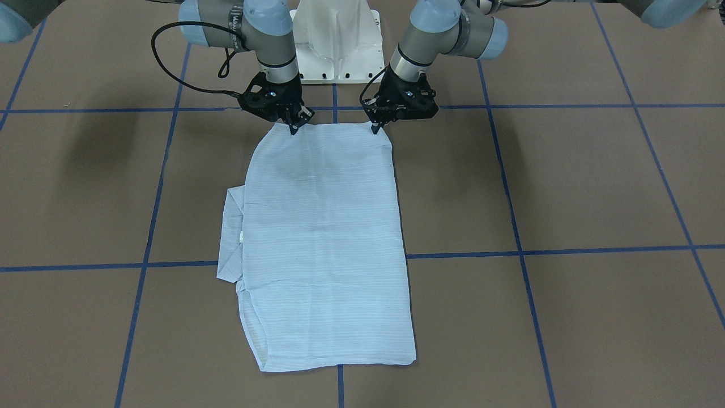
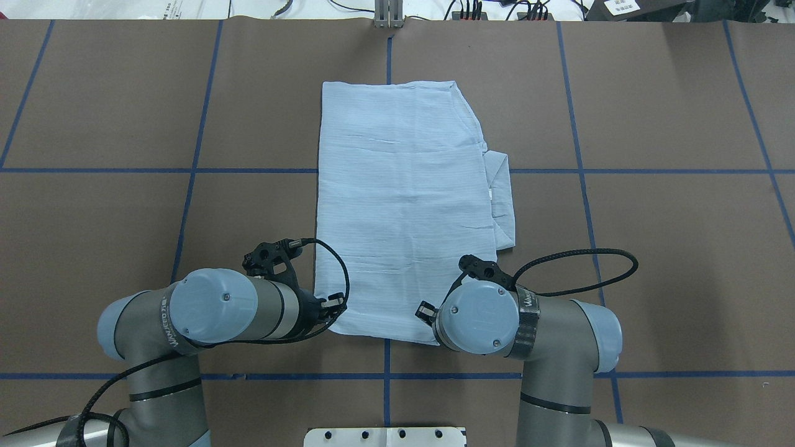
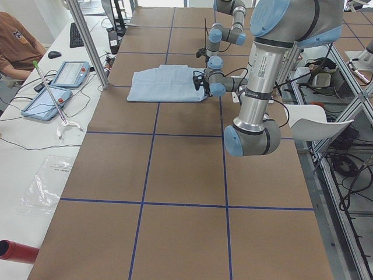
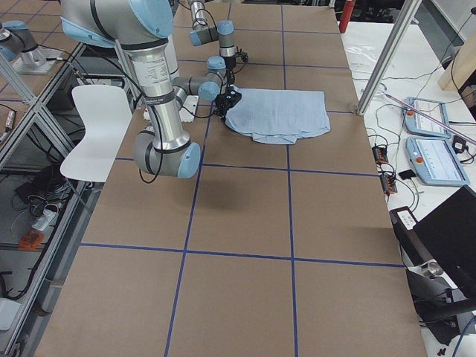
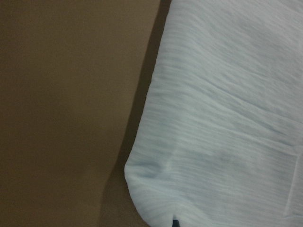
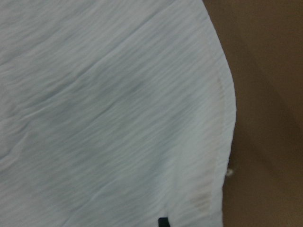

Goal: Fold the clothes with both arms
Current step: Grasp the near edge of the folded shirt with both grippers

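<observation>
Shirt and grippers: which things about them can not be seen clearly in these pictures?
1. How much of the shirt the left gripper and right gripper pinch: overhead, the arms cover them; in the front view the tips are closed on its edge and hide the cloth between them; the wrist views cut them off at the bottom edge.
2. Buttons, collar, tag: seen in no view; the shirt lies folded.
3. The flap beside the shirt: sleeve or collar, cannot tell.

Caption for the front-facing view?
Left hand and right hand grip the robot-side corners of the partly folded shirt on the table.
</observation>
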`<move>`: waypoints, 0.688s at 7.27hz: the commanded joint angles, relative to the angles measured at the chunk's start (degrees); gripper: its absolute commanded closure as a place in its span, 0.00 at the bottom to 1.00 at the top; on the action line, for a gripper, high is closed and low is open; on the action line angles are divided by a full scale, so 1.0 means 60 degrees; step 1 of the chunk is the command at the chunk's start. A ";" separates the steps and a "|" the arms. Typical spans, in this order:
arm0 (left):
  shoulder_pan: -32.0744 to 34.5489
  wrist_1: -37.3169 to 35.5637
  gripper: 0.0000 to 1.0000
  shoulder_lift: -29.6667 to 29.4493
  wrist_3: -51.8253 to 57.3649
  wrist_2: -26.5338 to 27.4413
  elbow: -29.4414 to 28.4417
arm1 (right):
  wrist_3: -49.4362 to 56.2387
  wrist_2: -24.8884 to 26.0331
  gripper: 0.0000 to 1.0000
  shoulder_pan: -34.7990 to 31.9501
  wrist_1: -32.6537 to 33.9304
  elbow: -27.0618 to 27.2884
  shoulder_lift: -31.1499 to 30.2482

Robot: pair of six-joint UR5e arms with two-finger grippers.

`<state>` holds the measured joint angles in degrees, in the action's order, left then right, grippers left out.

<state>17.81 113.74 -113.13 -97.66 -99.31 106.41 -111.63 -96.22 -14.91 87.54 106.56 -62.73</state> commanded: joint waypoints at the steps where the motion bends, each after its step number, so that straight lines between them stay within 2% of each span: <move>1: 0.0049 -0.0060 1.00 0.0148 -0.0012 -0.0511 0.0572 | 0.0031 -0.0222 1.00 -0.0049 -0.0014 0.0680 -0.0149; 3: 0.0006 -0.1560 1.00 0.0120 -0.0026 -0.1112 0.1653 | 0.0031 -0.0748 1.00 -0.0064 -0.0014 0.1323 -0.0411; 5: -0.0140 -0.2809 1.00 0.0076 -0.0462 -0.1756 0.2607 | 0.0017 -0.1654 1.00 0.0038 -0.0058 0.2203 -0.0720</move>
<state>17.45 101.69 -112.50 -98.67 -107.49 118.35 -111.47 -102.60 -15.08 87.35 116.65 -66.01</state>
